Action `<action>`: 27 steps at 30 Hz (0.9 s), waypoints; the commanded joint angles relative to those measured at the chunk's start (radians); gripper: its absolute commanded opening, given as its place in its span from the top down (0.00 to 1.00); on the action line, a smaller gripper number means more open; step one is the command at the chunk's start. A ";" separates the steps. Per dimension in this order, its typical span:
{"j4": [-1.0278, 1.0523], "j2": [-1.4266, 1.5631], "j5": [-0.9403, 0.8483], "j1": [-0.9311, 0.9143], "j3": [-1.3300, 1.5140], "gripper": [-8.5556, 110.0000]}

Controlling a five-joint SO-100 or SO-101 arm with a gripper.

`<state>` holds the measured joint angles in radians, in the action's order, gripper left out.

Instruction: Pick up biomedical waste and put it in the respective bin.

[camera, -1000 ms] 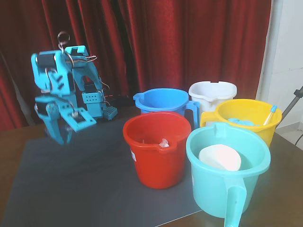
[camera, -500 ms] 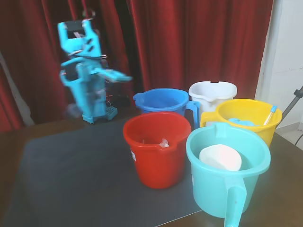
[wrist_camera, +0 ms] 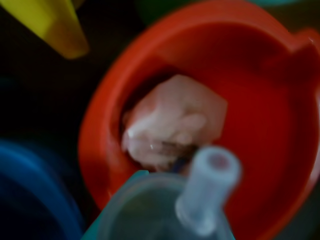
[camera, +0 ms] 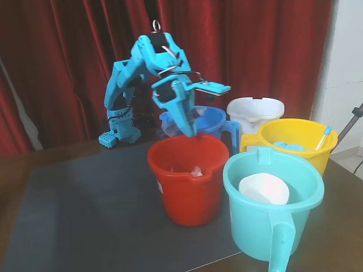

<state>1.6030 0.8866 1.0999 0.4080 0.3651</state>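
The hand (camera: 190,131) hangs above the red bucket (camera: 187,195), gripping a syringe-like piece (wrist_camera: 207,192) over crumpled pale waste (wrist_camera: 172,125). Released off-centre, I judge the piece could strike the rim and tumble onto the bench (camera: 85,215).

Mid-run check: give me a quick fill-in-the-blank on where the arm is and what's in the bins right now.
1. In the fixed view the gripper hangs over the rim of the ____ bucket.
2. The white cup-like piece lies inside the ____ bucket.
3. In the wrist view, a crumpled ____ wad lies at the bottom of the red bucket.
4. Behind the yellow bucket stands a ____ bucket.

Missing words: red; teal; white; white
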 commanded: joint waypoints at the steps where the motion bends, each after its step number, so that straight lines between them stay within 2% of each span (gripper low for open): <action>1: 0.261 -0.021 0.040 0.020 -0.118 0.93; 14: 0.247 -0.060 0.077 0.011 -0.347 0.93; 27: -0.069 -0.135 0.146 -0.069 -0.328 0.93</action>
<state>1.5769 0.7501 1.2517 0.3405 0.0399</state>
